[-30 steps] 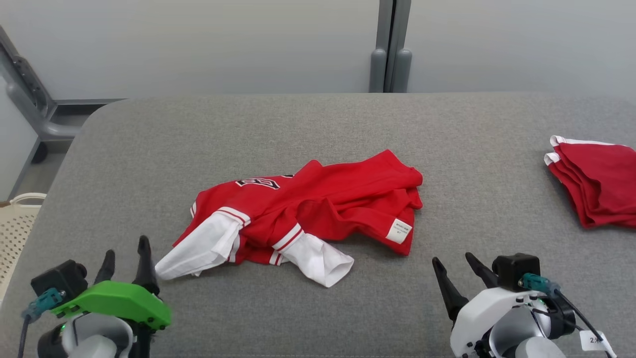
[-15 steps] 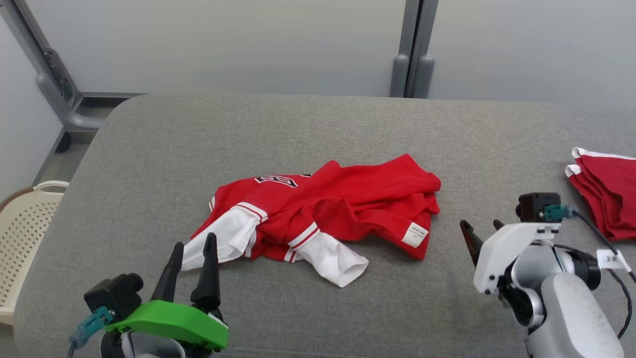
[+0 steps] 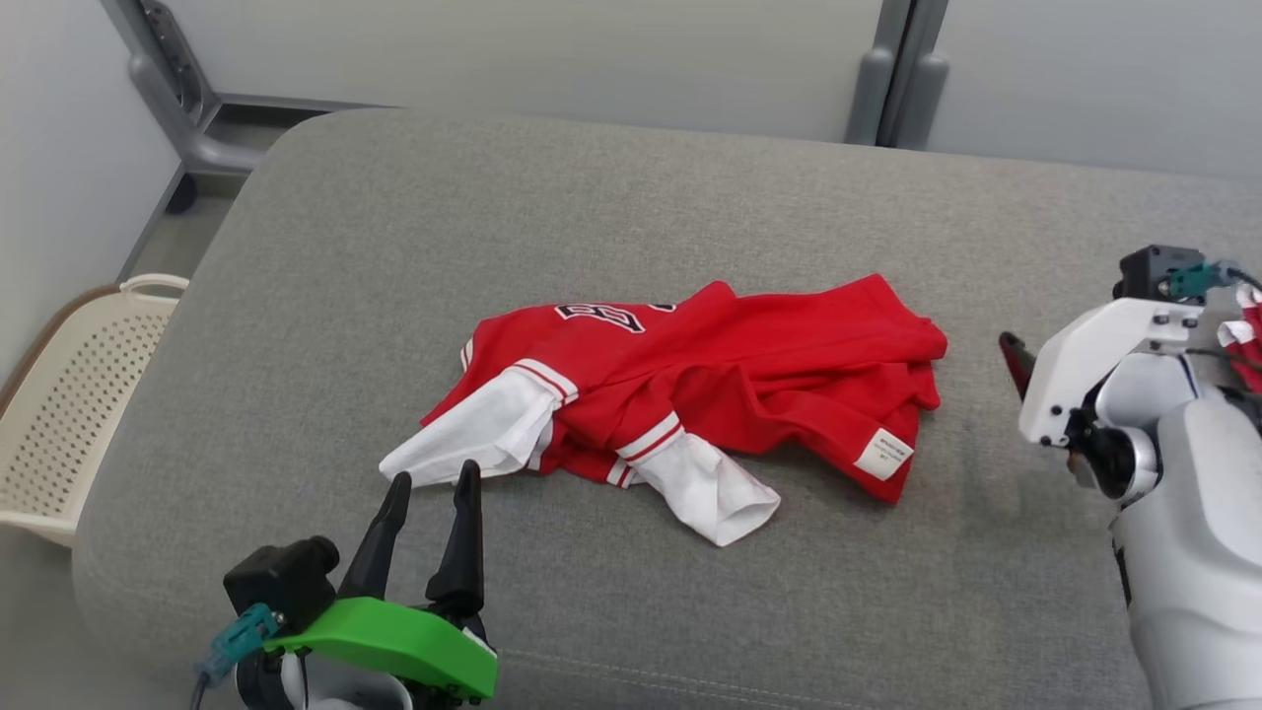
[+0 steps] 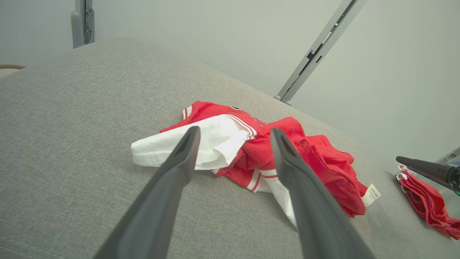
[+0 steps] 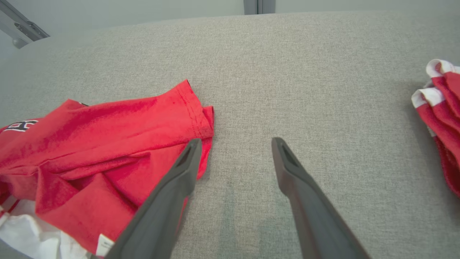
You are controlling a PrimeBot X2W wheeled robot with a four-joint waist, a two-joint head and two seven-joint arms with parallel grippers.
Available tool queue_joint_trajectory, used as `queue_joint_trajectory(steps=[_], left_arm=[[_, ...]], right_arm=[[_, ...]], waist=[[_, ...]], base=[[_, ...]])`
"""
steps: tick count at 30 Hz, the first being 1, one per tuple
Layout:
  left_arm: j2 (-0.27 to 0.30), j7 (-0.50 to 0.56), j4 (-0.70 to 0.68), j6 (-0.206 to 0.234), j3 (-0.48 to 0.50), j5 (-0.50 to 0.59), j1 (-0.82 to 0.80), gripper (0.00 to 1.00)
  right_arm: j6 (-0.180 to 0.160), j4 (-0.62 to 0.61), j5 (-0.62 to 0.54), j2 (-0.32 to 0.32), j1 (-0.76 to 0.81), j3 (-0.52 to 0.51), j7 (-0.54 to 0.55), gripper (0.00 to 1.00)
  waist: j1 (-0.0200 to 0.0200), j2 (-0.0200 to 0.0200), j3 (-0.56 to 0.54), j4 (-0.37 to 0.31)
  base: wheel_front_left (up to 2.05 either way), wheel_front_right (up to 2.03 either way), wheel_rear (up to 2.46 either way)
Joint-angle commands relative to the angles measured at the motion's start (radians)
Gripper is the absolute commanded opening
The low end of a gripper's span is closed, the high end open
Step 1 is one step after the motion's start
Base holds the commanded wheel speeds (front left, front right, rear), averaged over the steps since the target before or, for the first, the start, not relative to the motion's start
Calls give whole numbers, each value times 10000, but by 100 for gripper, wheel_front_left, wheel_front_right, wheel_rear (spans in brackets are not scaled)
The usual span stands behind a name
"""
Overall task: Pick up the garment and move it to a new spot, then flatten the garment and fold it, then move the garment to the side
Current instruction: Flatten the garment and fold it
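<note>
Red garment crumpled between two released pincers, long axis crosswise.

Lies bunched on the grey desk, stretched from one pincer toward the other rather than away from them. Straight ahead of the left pincer, very near its fingertips but seemingly apart: the end of a white sleeve. Ahead and to the left of the right pincer: the red hem corner, just beside the left finger, with bare desk between the jaws. Both spread wide, grasping nothing. Well off to the right of the right pincer: a separate folded red stack. Probably calls for a short forward reach on the left and a small leftward shift on the right, to catch both ends of that long axis and lift it level.
</note>
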Motion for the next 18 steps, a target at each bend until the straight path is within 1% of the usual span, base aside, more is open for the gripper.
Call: queue_joint_trajectory(steps=[1,5,8,14,15,17,18], left_arm=[[-21,-1,-15,-55,-56,124,-228,100],[-107,-10,-59,-96,-167,402,-462,100],[-115,-17,-120,-52,-207,628,-617,100],[125,-2,-195,12,-286,989,-806,100],[157,-3,-210,41,-241,1008,-810,100],[207,12,-229,89,-225,1025,-801,100],[192,2,-244,95,-197,999,-778,100]], right_arm=[[-4,233,1,-185,-369,-138,34,100],[-3,1020,134,-543,-1281,-296,156,100],[-3,1471,249,-696,-1743,-310,236,100],[-3,2149,487,-731,-2283,-210,458,99],[-3,2232,523,-731,-2324,-225,488,98],[-3,2385,539,-734,-2381,-142,527,89],[-3,2439,557,-739,-2420,-100,525,89]], waist=[[0,0,468,427],[0,0,1014,732],[0,0,1331,880],[0,0,1735,1099],[0,0,1769,1129],[0,0,1815,1174],[0,0,1836,1190]], base=[[0,0,0],[0,0,0],[0,0,0],[0,0,0],[0,0,0],[0,0,0],[0,0,0]])
